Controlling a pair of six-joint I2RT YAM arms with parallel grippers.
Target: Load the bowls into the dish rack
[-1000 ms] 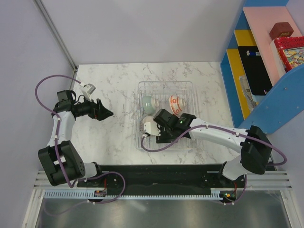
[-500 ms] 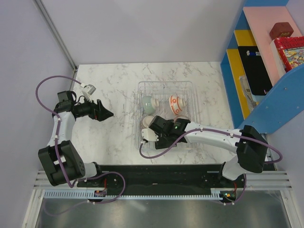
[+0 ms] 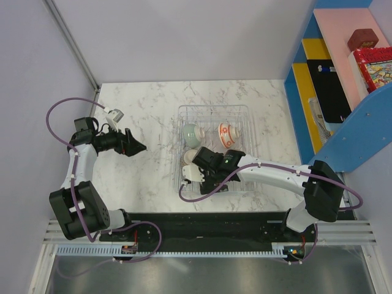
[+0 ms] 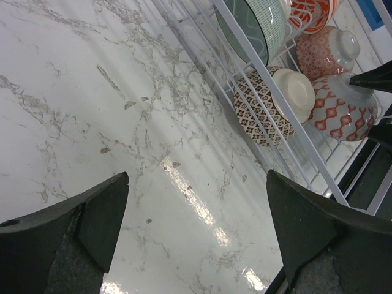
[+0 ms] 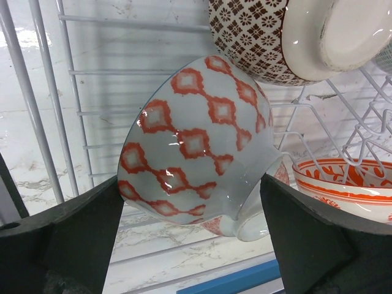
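The wire dish rack (image 3: 244, 110) stands mid-table. In the top view a celadon bowl (image 3: 191, 131) and an orange-red patterned bowl (image 3: 225, 135) sit in it. My right gripper (image 3: 207, 176) is low over the rack's near left part. In the right wrist view (image 5: 191, 179) it is open around a pale bowl with red diamonds (image 5: 196, 141), tilted on its side above the rack wires (image 5: 135, 23). A brown-patterned bowl (image 5: 288, 37) lies just beyond it. My left gripper (image 3: 139, 147) is open and empty over bare marble (image 4: 197, 174), left of the rack.
A blue shelf unit (image 3: 331, 92) with boxes stands at the right. The left wrist view shows a green striped bowl (image 4: 254, 24), the brown-patterned bowl (image 4: 269, 104), a pink-red bowl (image 4: 324, 49) and the red-diamond bowl (image 4: 340, 113) in the rack. The marble table (image 3: 141, 104) spreads left.
My right gripper has opened wider around the red-diamond bowl. The left arm has not moved.
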